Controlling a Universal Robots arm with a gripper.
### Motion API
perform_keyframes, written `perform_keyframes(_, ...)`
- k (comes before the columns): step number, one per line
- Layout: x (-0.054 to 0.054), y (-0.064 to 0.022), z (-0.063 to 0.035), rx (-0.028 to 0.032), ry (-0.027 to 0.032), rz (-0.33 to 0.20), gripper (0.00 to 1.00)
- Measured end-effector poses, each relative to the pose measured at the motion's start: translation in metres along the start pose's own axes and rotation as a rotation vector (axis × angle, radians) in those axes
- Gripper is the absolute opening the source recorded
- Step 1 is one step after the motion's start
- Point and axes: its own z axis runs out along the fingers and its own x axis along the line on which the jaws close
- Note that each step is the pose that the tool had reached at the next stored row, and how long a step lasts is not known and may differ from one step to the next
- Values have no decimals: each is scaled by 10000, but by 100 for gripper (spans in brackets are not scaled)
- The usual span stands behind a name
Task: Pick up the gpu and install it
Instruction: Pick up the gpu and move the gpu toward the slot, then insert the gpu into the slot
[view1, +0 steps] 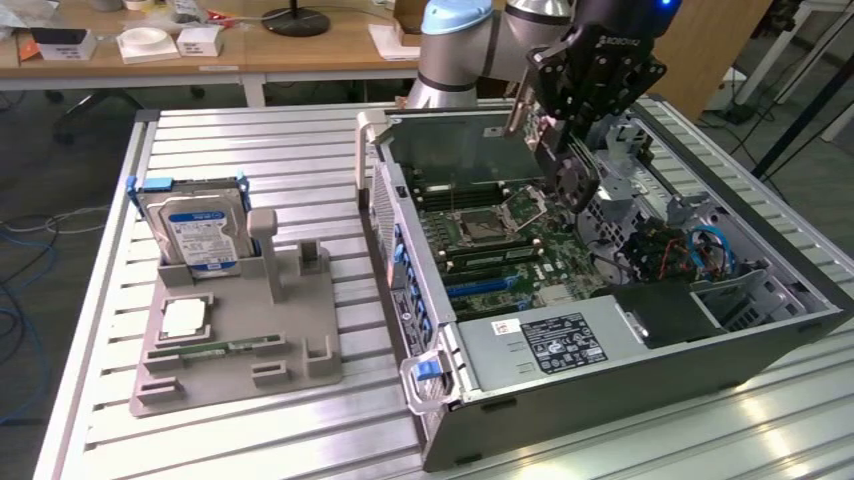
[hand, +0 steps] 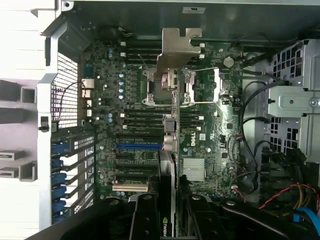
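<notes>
Nearest in exterior view, labelled power supply (view1: 561, 340) inside open computer case (view1: 400, 260), hard drive (view1: 200, 235) on grey holder (view1: 240, 350) well apart toward the exterior view's left; above motherboard (view1: 514, 250), gripper (view1: 547, 125) part-closed on gpu (view1: 561, 170). From wrist view, fingers (hand: 145, 220) of gripper (hand: 170, 212) clamping gpu (hand: 171, 150) edge-on: thin dark card over motherboard (hand: 135, 100), silver bracket (hand: 177, 47) at far end.

Hard drive (view1: 200, 235) upright in grey holder (view1: 240, 345) beside open computer case (view1: 641, 400).

Oblique overview; wrist close above motherboard (view1: 534, 250) (hand: 105, 150)
</notes>
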Motion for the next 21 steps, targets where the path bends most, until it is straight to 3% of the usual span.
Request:
perform_keyframes(3, -44, 0, -1, 0, -1, -1, 26)
perform_keyframes(21, -43, 0, 0, 2, 4, -144, 26)
